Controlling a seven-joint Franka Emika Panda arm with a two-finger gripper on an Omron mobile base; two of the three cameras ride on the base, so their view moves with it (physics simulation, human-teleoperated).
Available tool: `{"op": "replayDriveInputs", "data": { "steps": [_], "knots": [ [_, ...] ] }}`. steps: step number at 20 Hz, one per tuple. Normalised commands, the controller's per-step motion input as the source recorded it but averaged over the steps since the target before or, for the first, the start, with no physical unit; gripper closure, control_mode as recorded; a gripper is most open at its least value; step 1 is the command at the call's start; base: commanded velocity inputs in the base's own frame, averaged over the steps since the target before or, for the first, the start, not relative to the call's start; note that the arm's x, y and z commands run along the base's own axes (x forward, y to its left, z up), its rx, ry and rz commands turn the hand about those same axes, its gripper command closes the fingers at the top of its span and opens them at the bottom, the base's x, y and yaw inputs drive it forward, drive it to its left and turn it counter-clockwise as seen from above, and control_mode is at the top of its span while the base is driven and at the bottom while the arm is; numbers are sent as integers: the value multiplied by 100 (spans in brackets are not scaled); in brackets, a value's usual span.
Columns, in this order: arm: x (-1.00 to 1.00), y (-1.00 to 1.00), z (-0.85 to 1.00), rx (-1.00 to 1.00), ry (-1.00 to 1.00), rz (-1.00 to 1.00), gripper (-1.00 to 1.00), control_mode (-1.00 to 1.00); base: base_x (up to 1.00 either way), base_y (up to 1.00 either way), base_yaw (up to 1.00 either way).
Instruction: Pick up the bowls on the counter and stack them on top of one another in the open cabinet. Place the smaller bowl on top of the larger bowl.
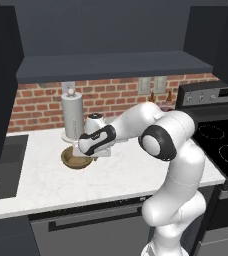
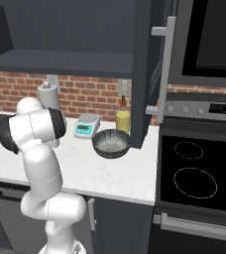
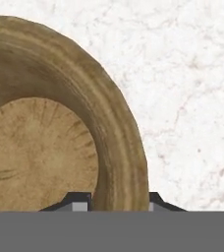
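Observation:
The smaller bowl [image 1: 76, 160], tan-brown and wood-like, sits on the white counter [image 1: 116, 175] in front of the paper towel roll. My gripper [image 1: 94, 154] is down at its right edge. In the hand view the bowl's rim [image 3: 126, 147] runs between my two fingertips, and the gripper [image 3: 118, 199] is still open around it. The larger bowl [image 2: 111, 143], dark grey with a pale speckled inside, stands on the counter [image 2: 100, 173] near the stove. The open cabinet [image 1: 116, 65] [image 2: 60, 62] hangs above with a bare shelf.
A paper towel roll [image 1: 72, 117] stands just behind the wooden bowl. A kitchen scale [image 2: 87, 125] and a yellow bottle [image 2: 123, 120] are at the brick wall. The black stovetop [image 2: 194, 168] lies to the right, a dark sink [image 1: 1, 170] to the left. An open cabinet door [image 2: 152, 74] juts out above the grey bowl.

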Motion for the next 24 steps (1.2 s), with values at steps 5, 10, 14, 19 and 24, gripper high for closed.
{"op": "replayDriveInputs", "data": {
  "steps": [5,10,14,19,24],
  "knots": [
    [-21,-25,14,0,-16,-7,100,-100,0,0,0],
    [-42,-62,53,2,-29,-27,100,-100,0,0,0],
    [-39,-88,89,5,-33,-34,100,-100,0,0,0],
    [-7,-83,100,6,-13,-42,100,-100,0,0,0],
    [-1,-90,100,9,1,-43,100,-100,0,0,0]
  ]
}}
